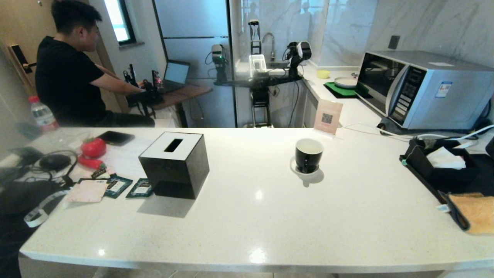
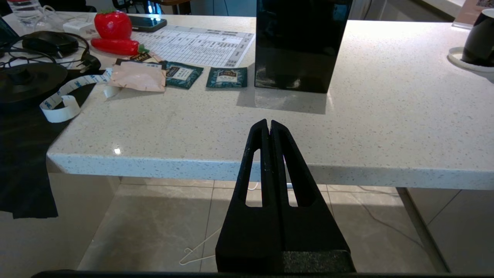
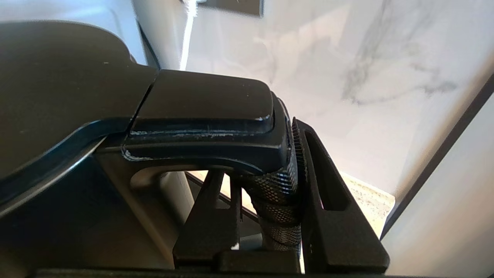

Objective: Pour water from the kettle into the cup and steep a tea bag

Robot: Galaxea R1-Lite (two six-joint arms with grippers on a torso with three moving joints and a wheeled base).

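Observation:
The black cup [image 1: 308, 154] stands on its small white saucer [image 1: 299, 170] right of the counter's middle, and pale water [image 1: 308, 146] shows inside it. In the left wrist view the cup [image 2: 480, 38] sits at the far edge. The matte black kettle [image 3: 58, 96] fills the right wrist view, where my right gripper [image 3: 262, 154] is shut on its textured handle [image 3: 276, 193] in front of a marble wall. This gripper is outside the head view. My left gripper [image 2: 269, 121] hangs shut and empty just off the counter's front edge. The tea bags lie in dark green sachets left of the tissue box.
A black tissue box [image 1: 173, 164] stands left of centre, with dark green sachets [image 1: 141, 188] and a pink packet [image 1: 88, 191] beside it. A black tray with tissue [image 1: 440, 166] and a microwave [image 1: 420, 88] are at right. A person [image 1: 69, 65] sits at the back left.

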